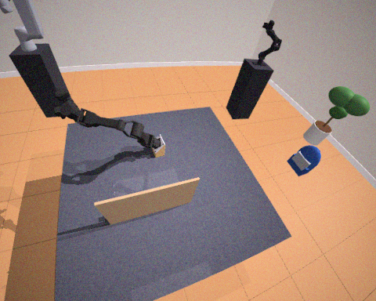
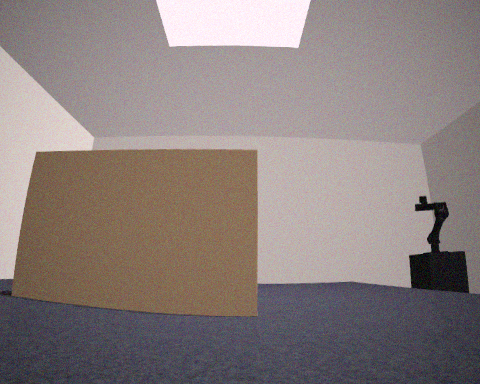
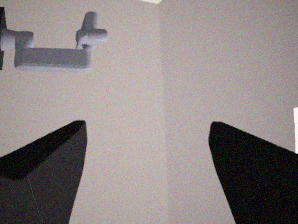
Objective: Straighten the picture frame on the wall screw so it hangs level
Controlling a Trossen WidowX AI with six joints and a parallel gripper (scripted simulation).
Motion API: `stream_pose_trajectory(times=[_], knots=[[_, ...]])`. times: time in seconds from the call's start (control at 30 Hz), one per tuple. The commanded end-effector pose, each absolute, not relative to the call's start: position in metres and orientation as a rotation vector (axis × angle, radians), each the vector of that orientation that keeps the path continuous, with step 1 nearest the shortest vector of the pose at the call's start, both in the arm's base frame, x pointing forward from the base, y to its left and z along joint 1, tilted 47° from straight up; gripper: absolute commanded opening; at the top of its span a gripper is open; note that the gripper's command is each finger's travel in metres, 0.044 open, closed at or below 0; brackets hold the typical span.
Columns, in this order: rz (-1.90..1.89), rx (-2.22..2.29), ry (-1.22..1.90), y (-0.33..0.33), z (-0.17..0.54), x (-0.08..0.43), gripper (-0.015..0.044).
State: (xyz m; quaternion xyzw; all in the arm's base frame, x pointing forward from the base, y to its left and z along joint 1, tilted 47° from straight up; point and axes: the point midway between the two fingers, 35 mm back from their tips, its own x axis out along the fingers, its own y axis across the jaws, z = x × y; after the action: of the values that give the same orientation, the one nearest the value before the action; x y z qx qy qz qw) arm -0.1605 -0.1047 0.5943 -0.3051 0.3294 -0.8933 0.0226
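Observation:
My gripper (image 3: 149,131) is open in the wrist view, with nothing between its two black fingers; bare walls show behind them. In the top view my black arm (image 1: 110,122) reaches from its base to the upper left, and its far end blends into a black pedestal, well away from the board. A plain tan upright board (image 1: 152,201) (image 2: 144,230) shows in the top and exterior views. The picture frame and its screw are not visible in any view, so its tilt cannot be told.
A dark blue mat (image 1: 230,219) (image 2: 364,340) lies under the arm and board. A black pedestal (image 1: 40,80) carries a grey arm (image 1: 30,19) (image 3: 54,57). Another pedestal (image 1: 249,90) (image 2: 439,271) carries a small black arm (image 1: 275,41) (image 2: 436,225). A potted plant (image 1: 317,133) and a blue chair-like object (image 1: 312,154) stand at the right.

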Motion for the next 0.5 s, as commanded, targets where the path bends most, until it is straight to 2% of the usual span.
stream_pose_trajectory(times=[0.0,0.23,0.47], knots=[[-2.557,-0.935,0.655,-0.144,0.573,-0.132,0.026],[-2.177,-0.796,0.203,-0.194,0.536,-0.07,0.026],[-1.757,-0.564,-0.11,-0.217,0.495,0.011,0.026]])
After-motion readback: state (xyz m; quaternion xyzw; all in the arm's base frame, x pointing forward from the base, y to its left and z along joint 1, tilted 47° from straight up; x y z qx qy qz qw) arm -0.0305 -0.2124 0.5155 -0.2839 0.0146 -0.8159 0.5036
